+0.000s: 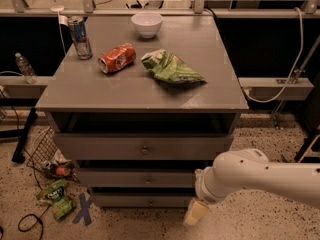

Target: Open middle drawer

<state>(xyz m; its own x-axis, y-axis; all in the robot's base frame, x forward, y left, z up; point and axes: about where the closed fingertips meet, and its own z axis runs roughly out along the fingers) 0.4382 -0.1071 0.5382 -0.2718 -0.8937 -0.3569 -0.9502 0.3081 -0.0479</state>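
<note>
- The wide, shallow grey wooden middle drawer [112,178], flat-fronted with one small round knob, is seen pushed in, second below the table's front edge.
- The pale cream gripper [196,213] is held low by the front right corner, below the drawer's right end, apart from the knob.
- Whether it is spread or closed cannot be told.
- Speckled floor [145,225] lies open in front.

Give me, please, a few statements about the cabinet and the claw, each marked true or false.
1. The red can lies on its side on the cabinet top. True.
2. The white bowl stands on the floor. False: it stands at the back of the cabinet top.
3. The claw hangs low by the cabinet's bottom right corner, apart from the middle drawer's knob. True.
4. The blue can lies flat. False: it stands upright, at the top's back left.
</note>
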